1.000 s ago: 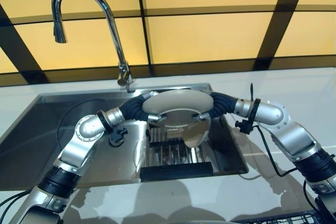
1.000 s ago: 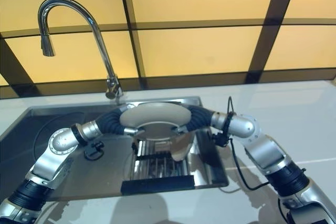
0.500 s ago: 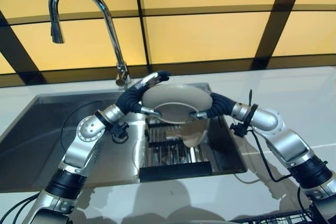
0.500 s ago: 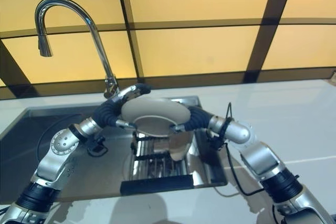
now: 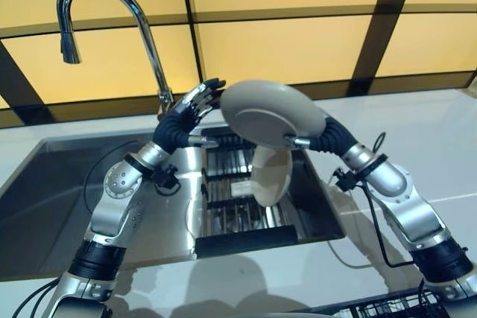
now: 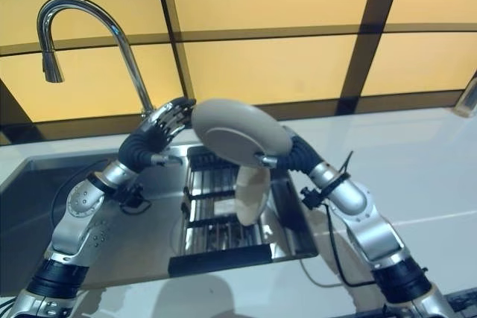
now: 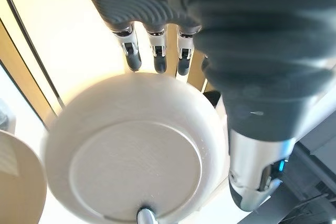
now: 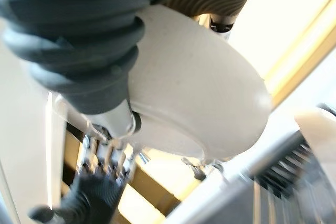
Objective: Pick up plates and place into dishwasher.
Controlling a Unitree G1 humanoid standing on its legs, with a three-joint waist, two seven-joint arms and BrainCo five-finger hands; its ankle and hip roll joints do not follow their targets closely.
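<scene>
A beige plate hangs tilted above the sink, its underside toward me. My right hand is shut on its right rim, thumb on the underside; the same plate shows beside that hand's cover. My left hand is open with straight fingers, just off the left edge of the plate. A second beige plate stands on edge in the metal rack inside the sink.
A tall chrome faucet rises behind the steel sink. A white counter runs to the right and along the front. A dark wire rack corner shows at the bottom right.
The plate has risen higher above the sink, moved right and tilted, now held by my right hand alone. My left hand has let go and opened its fingers.
</scene>
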